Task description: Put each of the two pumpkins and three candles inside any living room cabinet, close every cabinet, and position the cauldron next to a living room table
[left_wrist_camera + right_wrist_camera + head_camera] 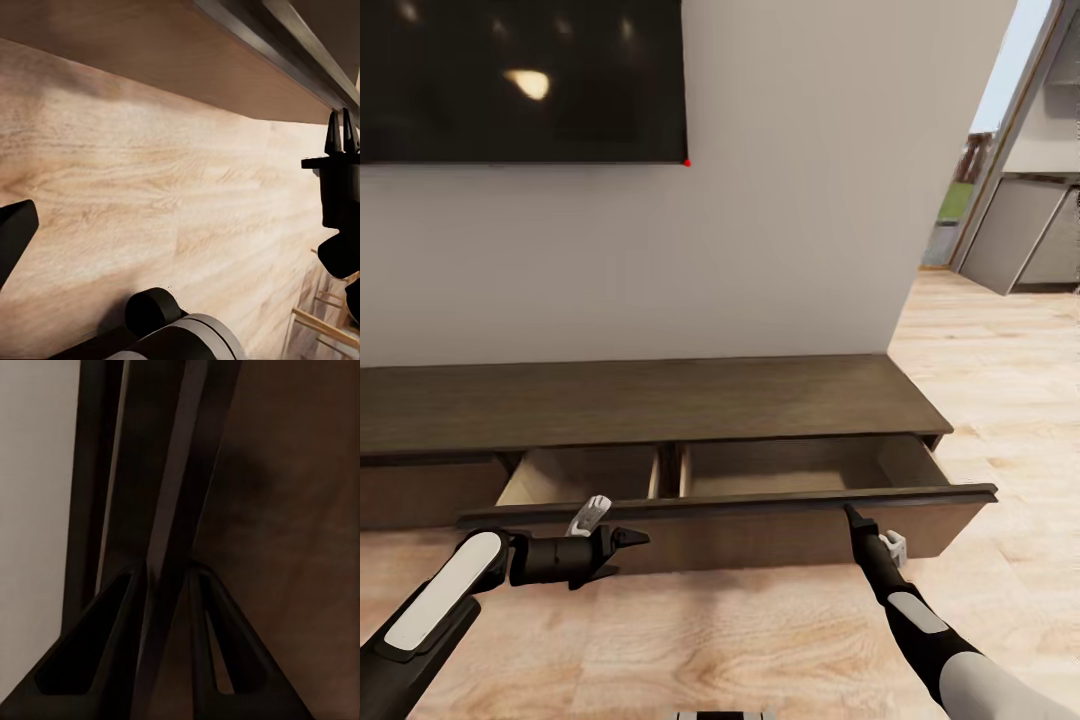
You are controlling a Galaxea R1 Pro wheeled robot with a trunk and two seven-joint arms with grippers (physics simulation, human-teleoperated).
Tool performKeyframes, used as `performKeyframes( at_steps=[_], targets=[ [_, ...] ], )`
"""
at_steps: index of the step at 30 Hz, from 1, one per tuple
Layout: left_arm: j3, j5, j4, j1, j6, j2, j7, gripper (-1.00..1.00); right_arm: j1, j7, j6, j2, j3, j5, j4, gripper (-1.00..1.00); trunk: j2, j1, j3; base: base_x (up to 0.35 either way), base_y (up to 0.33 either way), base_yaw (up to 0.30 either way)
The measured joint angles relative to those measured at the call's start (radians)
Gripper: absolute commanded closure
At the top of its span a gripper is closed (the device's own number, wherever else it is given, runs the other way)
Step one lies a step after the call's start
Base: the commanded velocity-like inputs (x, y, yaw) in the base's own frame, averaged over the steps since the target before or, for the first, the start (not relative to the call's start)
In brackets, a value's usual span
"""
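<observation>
The cabinet [660, 400] is the long dark brown unit against the wall under the TV. Its wide drawer front [760, 500] is pulled out, and two light tan compartments [580, 475] show nothing in them. My right gripper [851, 512] [169, 577] [339, 135] is shut on the top edge of that drawer front [172, 472]. My left gripper [635, 540] hovers low in front of the drawer front's left part, pointing right, open and holding nothing; one of its fingers [15, 236] shows at the frame edge. The pumpkins, candles and cauldron are out of view.
A black TV [520, 80] hangs on the pale wall. Light wood plank floor [740, 640] runs under the pulled-out drawer. To the right, past the wall's end, an opening leads to grey kitchen cabinets [1020, 240].
</observation>
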Motion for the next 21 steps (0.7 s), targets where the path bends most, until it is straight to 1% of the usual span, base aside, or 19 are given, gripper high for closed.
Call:
performKeyframes(
  at_steps=[4, 8, 12, 16, 21],
  targets=[
    [0.0, 0.0, 0.0, 0.0, 0.0, 0.0, 0.0, -1.0, 0.0, 0.0, 0.0, 0.0, -0.003, -0.002, 0.0, 1.0, 0.0, 0.0, 0.0, -0.266, 0.0, 0.0],
    [0.0, 0.0, 0.0, 0.0, 0.0, 0.0, 0.0, -1.0, 0.0, 0.0, 0.001, -0.001, -0.004, -0.002, 0.0, 1.0, 0.0, -0.001, 0.0, -0.069, 0.0, 0.0],
    [0.0, 0.0, 0.0, 0.0, 0.0, 0.0, -0.001, -1.0, 0.0, 0.0, 0.002, -0.001, -0.005, -0.003, 0.0, 1.0, 0.0, 0.0, 0.0, -0.19, 0.0, 0.0],
    [0.0, 0.0, 0.0, 0.0, 0.0, 0.0, -0.001, -1.0, 0.0, 0.0, 0.002, 0.0, -0.007, -0.003, 0.0, 1.0, 0.0, 0.0, 0.0, -0.113, 0.0, 0.0],
    [0.0, 0.0, 0.0, 0.0, 0.0, 0.0, -0.001, -1.0, 0.0, -0.001, 0.001, -0.001, -0.005, -0.003, 0.0, 1.0, 0.0, -0.001, 0.0, -0.066, 0.0, 0.0]
  ],
)
